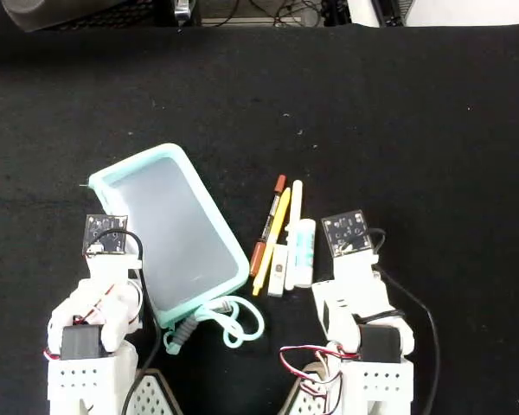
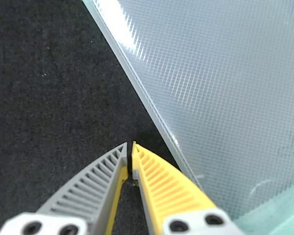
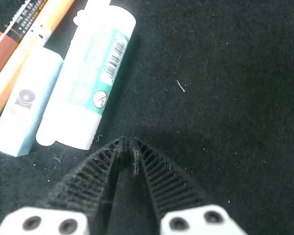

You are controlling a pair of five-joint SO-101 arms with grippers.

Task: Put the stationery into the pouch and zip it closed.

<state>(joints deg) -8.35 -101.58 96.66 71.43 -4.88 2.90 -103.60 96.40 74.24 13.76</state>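
Beside pouch (image 1: 169, 233) rim, left pincer (image 2: 131, 147) closed, right pincer (image 3: 127, 143) closed near glue stick (image 3: 90, 78)

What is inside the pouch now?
Through its translucent face the pouch looks empty. The pens and glue stick lie beside it on the table. Its edge under the left arm is covered.

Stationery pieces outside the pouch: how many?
5, clustered beside the pouch: a brown pen, a yellow pen, a white pen, a small white block and a glue stick. More could hide underneath.
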